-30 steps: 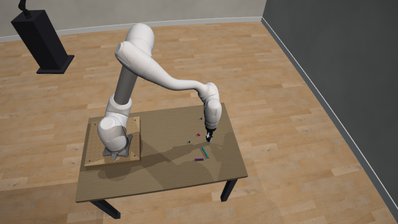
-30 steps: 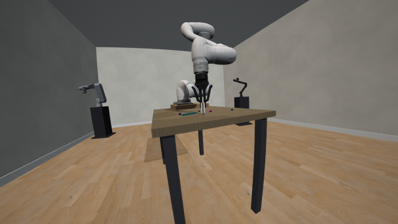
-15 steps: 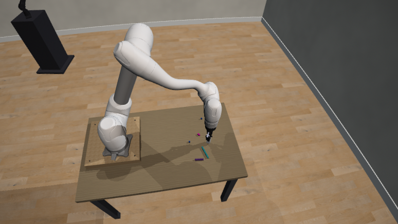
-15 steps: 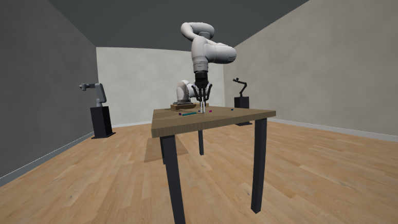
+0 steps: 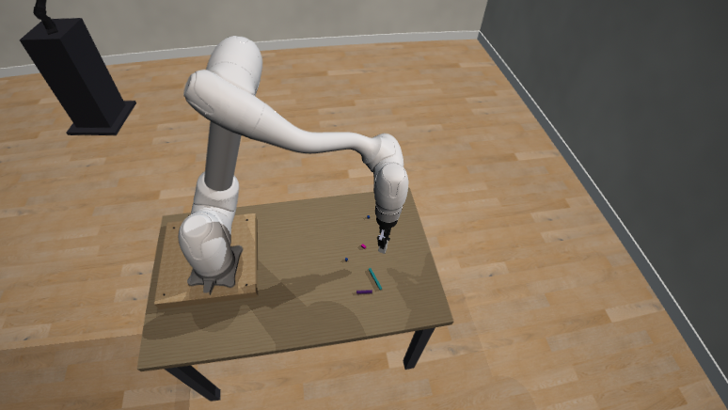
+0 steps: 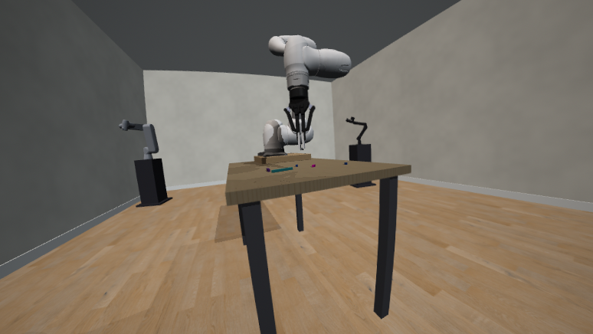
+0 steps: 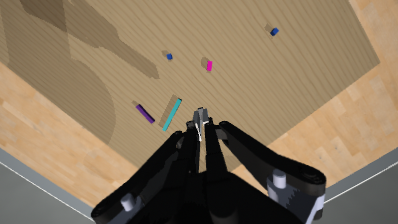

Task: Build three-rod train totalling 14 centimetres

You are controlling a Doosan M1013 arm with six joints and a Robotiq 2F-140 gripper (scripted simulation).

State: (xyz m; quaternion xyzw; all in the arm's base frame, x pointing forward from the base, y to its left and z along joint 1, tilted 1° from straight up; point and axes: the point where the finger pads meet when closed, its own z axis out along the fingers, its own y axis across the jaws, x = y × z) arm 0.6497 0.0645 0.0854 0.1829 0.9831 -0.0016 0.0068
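Observation:
My gripper (image 5: 383,248) is shut on a small grey rod (image 7: 200,114) and holds it above the table, to the right of the other rods; it also shows in the exterior view (image 6: 302,144). On the table lie a turquoise rod (image 5: 374,278), a purple rod (image 5: 364,291) close to its near end, a magenta rod (image 5: 363,245) and two blue rods (image 5: 346,259) (image 5: 367,217). In the wrist view the turquoise rod (image 7: 171,114) lies just left of the fingertips, with the purple rod (image 7: 145,113) further left. The magenta rod (image 7: 209,65) lies ahead.
The arm's wooden base plate (image 5: 209,260) stands at the table's left. The table's right edge (image 5: 430,254) runs close to the gripper. Black pedestals stand on the floor, far from the table.

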